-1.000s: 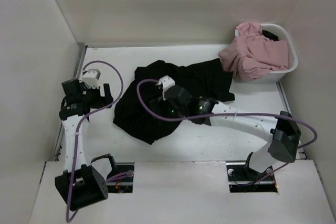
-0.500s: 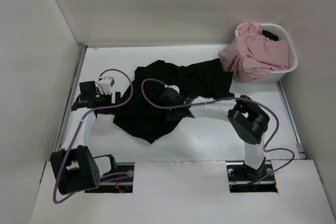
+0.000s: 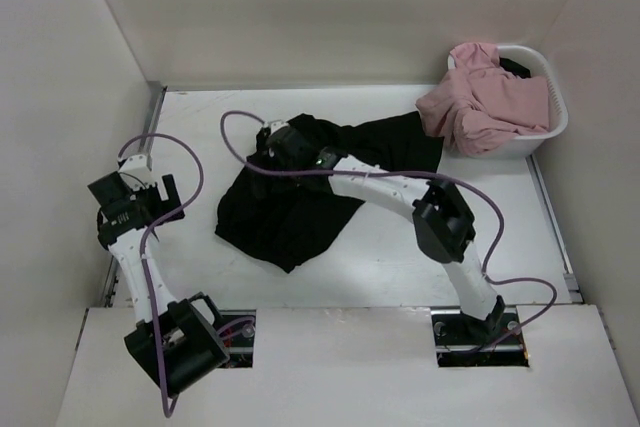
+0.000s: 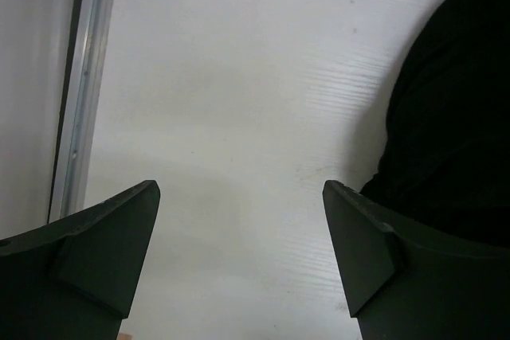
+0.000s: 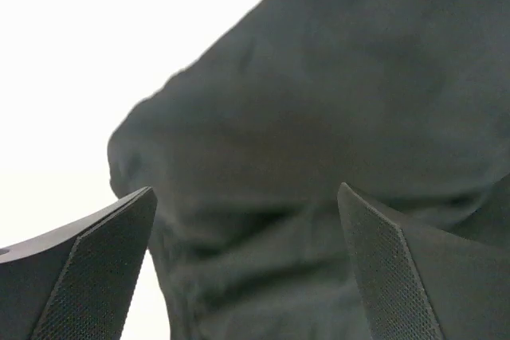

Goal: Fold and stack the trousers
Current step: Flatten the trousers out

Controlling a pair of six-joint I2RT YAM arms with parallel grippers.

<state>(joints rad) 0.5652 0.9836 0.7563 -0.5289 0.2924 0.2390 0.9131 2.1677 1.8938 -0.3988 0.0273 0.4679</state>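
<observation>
The black trousers lie crumpled in a heap at the middle of the white table. My right gripper is stretched out over their far left corner, open and empty. In the right wrist view the dark cloth fills the space between and beyond the open fingers. My left gripper is open and empty above bare table, to the left of the trousers. In the left wrist view the trousers' edge shows at the right.
A white basket at the back right holds pink garments that spill over its rim onto the table. A metal rail runs along the table's left edge. Walls close in on the left, back and right.
My right arm has reached out to the far left corner of the trousers. My left gripper has pulled back to the left, away from the trousers.
</observation>
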